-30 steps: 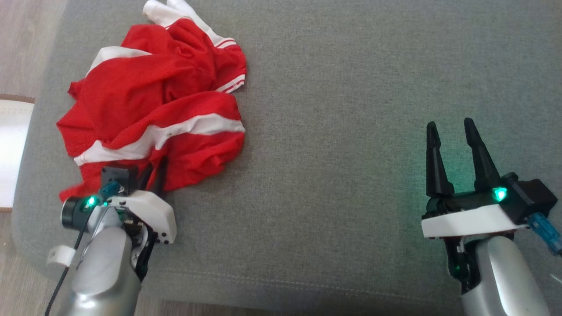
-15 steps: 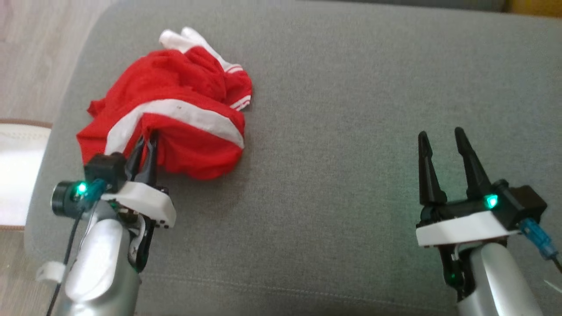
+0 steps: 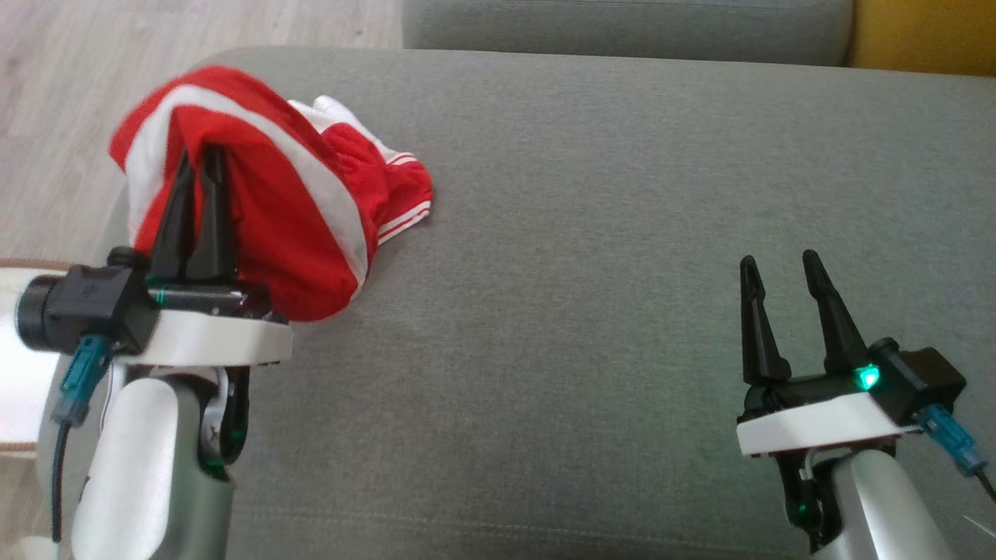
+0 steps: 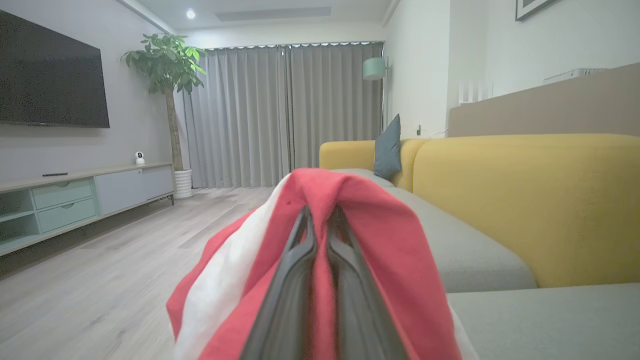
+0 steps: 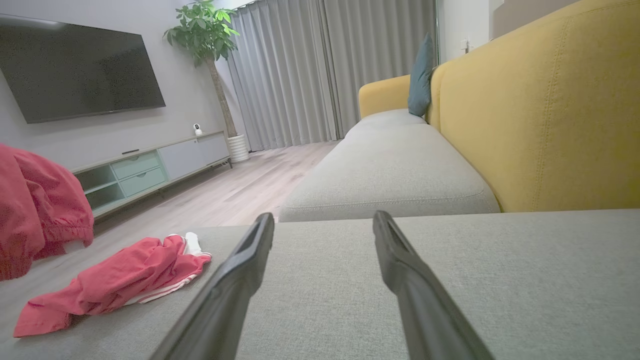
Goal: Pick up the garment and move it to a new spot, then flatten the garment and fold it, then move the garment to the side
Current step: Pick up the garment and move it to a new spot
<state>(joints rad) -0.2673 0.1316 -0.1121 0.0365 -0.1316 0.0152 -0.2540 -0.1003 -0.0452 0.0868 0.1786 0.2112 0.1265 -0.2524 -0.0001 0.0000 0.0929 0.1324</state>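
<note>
Above the cushion [image 3: 583,233], your left gripper [image 3: 199,155] clenches the garment [image 3: 311,233].
Lift until its tail hangs clear; right gripper [image 3: 779,260] rests spread.

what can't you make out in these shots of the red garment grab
Kind and outline of the garment: head view, its own bunched folds hide them.
Fingertips of the left gripper: left wrist view, a red fold drapes over them.
Lifted part of the garment: right wrist view, cut off by the left edge.
</note>
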